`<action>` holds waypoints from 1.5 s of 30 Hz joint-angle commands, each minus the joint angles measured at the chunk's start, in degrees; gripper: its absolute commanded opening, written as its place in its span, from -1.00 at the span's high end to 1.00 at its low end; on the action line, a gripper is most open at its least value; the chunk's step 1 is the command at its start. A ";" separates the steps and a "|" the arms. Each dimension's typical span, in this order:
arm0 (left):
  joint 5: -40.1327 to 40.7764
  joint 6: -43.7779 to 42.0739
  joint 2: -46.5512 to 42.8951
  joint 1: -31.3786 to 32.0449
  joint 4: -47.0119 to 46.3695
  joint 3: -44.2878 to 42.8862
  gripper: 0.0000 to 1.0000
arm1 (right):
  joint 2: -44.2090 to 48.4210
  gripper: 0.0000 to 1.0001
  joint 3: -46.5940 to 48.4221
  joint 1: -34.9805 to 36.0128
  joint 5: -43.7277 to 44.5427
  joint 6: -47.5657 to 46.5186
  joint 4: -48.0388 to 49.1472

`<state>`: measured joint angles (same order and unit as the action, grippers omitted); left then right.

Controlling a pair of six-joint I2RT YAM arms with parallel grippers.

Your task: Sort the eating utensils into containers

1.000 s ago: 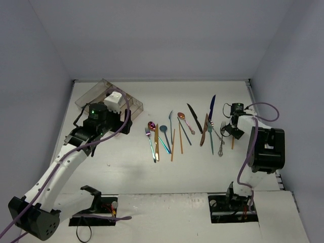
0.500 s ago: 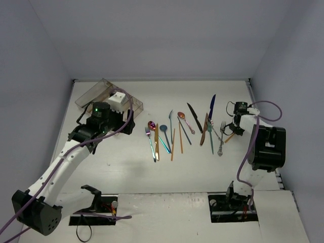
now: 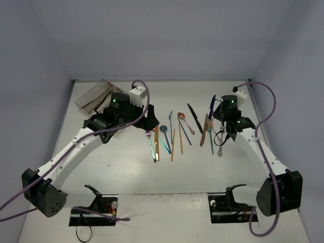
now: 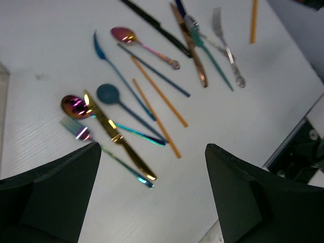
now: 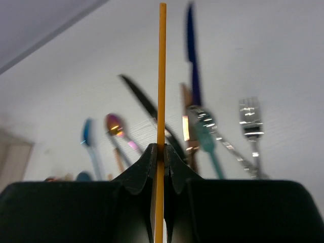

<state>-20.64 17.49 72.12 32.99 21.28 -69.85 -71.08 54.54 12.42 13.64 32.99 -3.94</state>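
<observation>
The right gripper (image 5: 161, 153) is pressed shut, pinching one orange chopstick (image 5: 162, 76) between its fingers near the right end of the utensil row. The left gripper (image 4: 152, 167) is spread wide and holds nothing, over the row's left end. On the table (image 3: 126, 172) we count two more orange chopsticks (image 4: 160, 91) and one gold knife (image 4: 119, 139). One clear tray (image 3: 91, 96) sits far left.
</observation>
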 commanded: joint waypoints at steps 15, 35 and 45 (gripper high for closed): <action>0.09 8.44 13.62 11.57 -12.06 -10.26 -0.60 | 17.53 1.00 -14.29 17.69 -18.08 8.74 32.07; -0.32 12.19 16.35 13.43 -15.75 -9.78 0.03 | 17.50 1.00 -18.06 18.70 -19.15 11.55 37.49; -0.66 13.04 18.03 13.50 -16.02 -10.09 0.61 | 16.53 0.99 -18.98 18.85 -19.61 11.85 38.74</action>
<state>-21.28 30.15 91.35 46.20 9.24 -77.49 -54.48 35.18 30.81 -4.97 44.16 27.88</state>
